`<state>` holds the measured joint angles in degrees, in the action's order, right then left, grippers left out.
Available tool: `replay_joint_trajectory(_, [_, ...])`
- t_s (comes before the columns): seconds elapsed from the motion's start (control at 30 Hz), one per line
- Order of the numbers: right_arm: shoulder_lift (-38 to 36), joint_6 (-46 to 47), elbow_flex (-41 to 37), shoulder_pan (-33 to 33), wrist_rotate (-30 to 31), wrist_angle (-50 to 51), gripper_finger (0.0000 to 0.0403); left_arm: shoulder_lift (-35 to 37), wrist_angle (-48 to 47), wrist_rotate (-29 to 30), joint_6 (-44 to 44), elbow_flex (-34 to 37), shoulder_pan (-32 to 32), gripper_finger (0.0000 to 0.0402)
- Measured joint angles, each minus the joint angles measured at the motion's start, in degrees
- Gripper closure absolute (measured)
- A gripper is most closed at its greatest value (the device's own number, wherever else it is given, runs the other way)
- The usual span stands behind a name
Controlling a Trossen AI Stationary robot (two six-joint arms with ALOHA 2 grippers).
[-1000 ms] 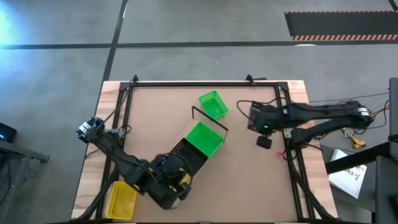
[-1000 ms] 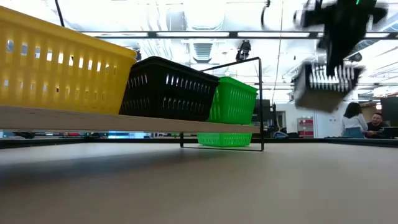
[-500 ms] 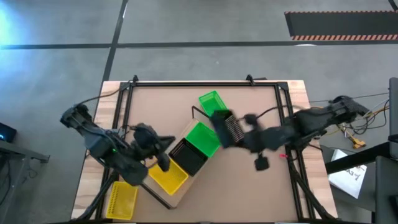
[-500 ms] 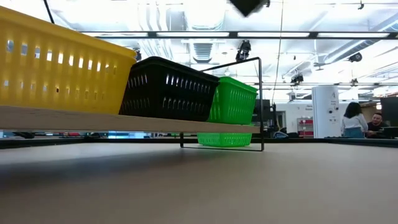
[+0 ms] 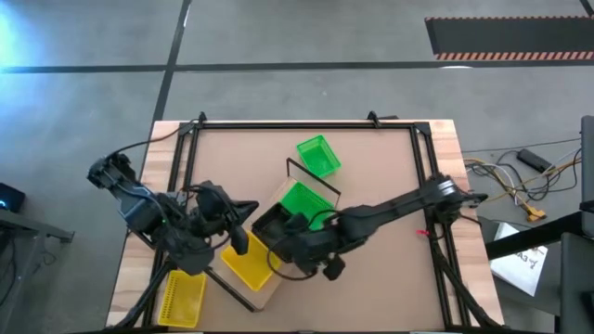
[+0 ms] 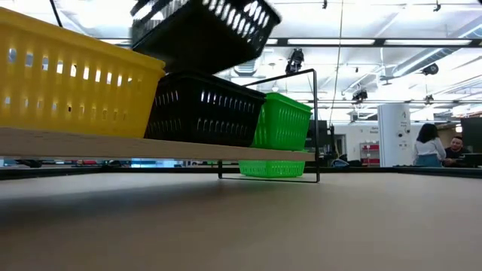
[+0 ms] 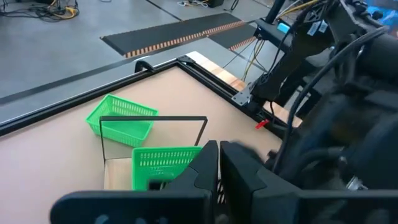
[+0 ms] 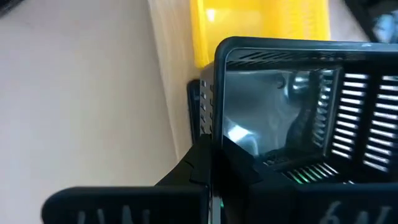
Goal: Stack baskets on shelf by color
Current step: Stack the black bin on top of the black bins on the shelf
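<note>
The shelf lies under the right gripper, which is clamped on the rim of a black basket, held tilted just above another black basket. The left gripper, fingers together, hovers beside the yellow basket.

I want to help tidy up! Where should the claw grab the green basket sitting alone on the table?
Probably the top edge of one wall, coming straight down from above. The lone green basket sits upright, open top facing up, apart from the shelf, so one finger could slip inside and one outside.
</note>
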<state>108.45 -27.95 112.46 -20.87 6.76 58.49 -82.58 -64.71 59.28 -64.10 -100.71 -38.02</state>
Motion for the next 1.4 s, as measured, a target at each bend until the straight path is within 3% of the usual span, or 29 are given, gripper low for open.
replay_joint_trajectory(0.23, [7.06,-0.17,6.09,2.59,-2.40,3.66,0.0394,-1.44,1.10,-0.32,0.01,0.02,-0.02,0.0402])
replay_joint_trajectory(0.5, [8.78,-1.01,6.13,3.29,-2.14,3.79,0.0382,-1.63,1.66,-0.48,0.02,0.07,-0.34,0.0402])
replay_joint_trajectory(0.77, [9.12,-0.77,5.37,3.29,0.47,3.69,0.0302,-1.63,1.64,-0.50,0.59,0.07,-0.61,0.0402])
replay_joint_trajectory(1.0, [7.64,13.42,5.29,3.41,-0.55,3.74,0.0247,-1.63,1.62,-0.52,0.66,0.08,-0.63,0.0402])
replay_joint_trajectory(1.1, [6.26,18.13,3.73,3.40,-1.70,1.37,0.0251,-1.63,1.66,-0.74,1.71,0.09,-0.64,0.0402])
replay_joint_trajectory(1.4, [5.76,20.62,-3.05,3.51,-2.30,-6.91,0.0297,-1.63,2.37,-0.78,1.71,0.09,-0.66,0.0402])
